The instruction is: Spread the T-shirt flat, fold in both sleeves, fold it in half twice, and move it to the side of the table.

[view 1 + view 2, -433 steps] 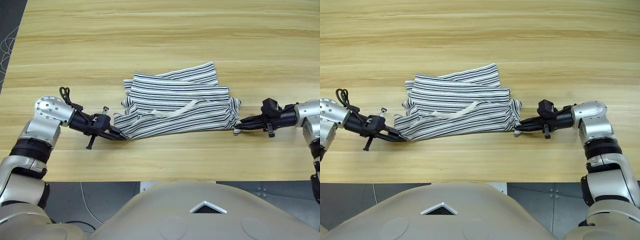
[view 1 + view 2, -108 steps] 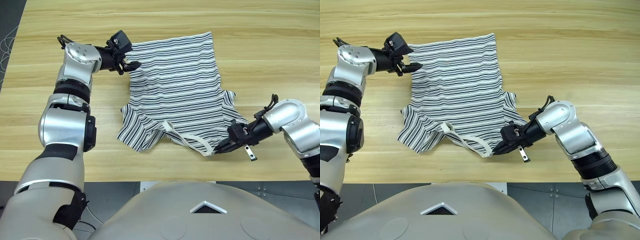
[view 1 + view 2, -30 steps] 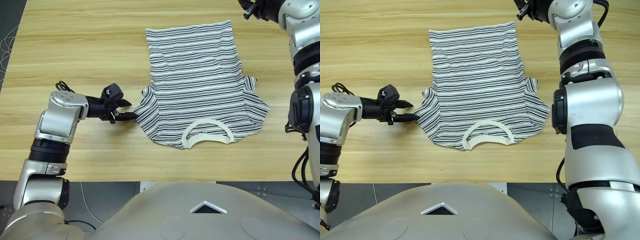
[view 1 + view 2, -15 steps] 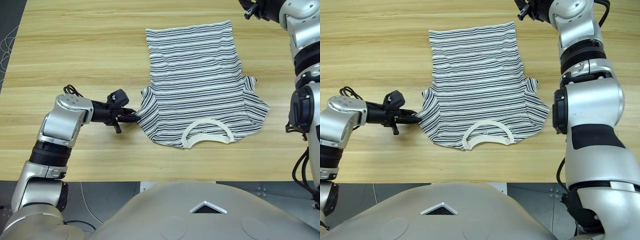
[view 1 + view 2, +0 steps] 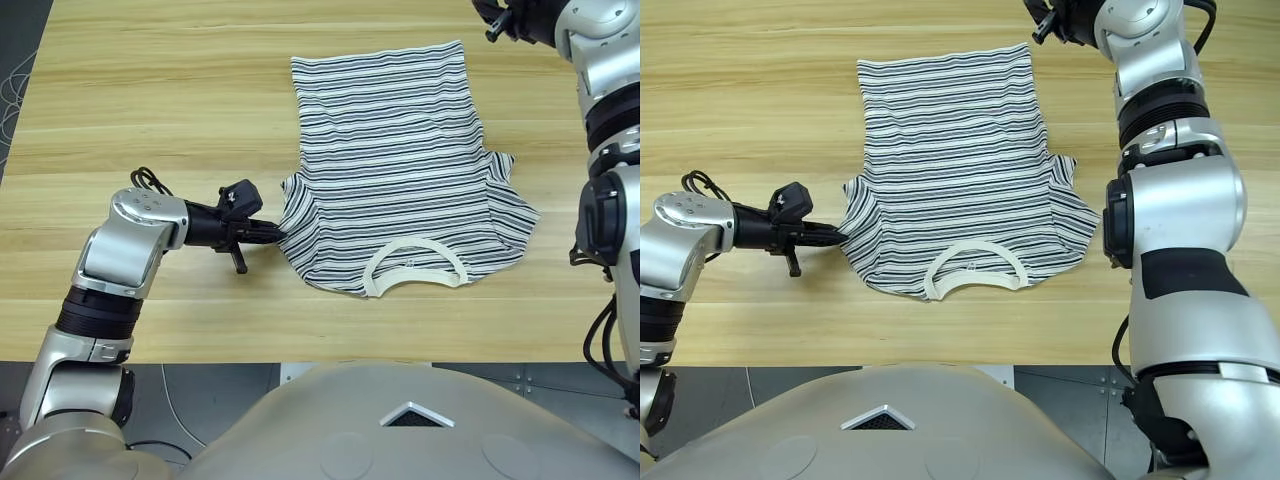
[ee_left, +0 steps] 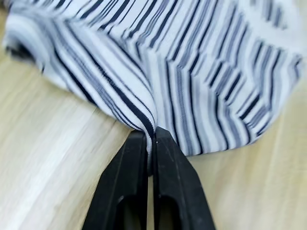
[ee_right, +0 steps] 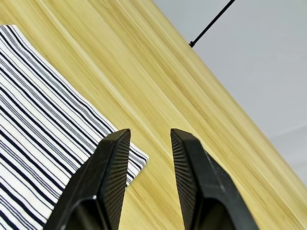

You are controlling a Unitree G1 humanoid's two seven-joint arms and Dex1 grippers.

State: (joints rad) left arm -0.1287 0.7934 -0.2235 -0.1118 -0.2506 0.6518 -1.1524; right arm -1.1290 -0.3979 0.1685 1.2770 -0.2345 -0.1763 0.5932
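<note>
The black-and-white striped T-shirt (image 5: 395, 170) lies spread on the wooden table (image 5: 150, 90), hem at the far side and its cream collar (image 5: 415, 268) toward me. Its left sleeve (image 5: 297, 215) is bunched inward, and my left gripper (image 5: 278, 234) is shut on that sleeve's edge (image 6: 139, 112) low over the table. My right gripper (image 7: 146, 158) hangs open above the shirt's far right hem corner (image 7: 134, 158), near the table's back edge, with nothing between its fingers. The right sleeve (image 5: 508, 205) lies partly crumpled beside the body.
Bare wood surrounds the shirt on the left, right and far sides. The table's front edge (image 5: 300, 362) runs close below the collar. A grey floor (image 7: 268, 72) lies beyond the far edge.
My left gripper has moved right along the table to the left sleeve and shut on its edge. The right gripper has risen and moved to above the far hem corner.
</note>
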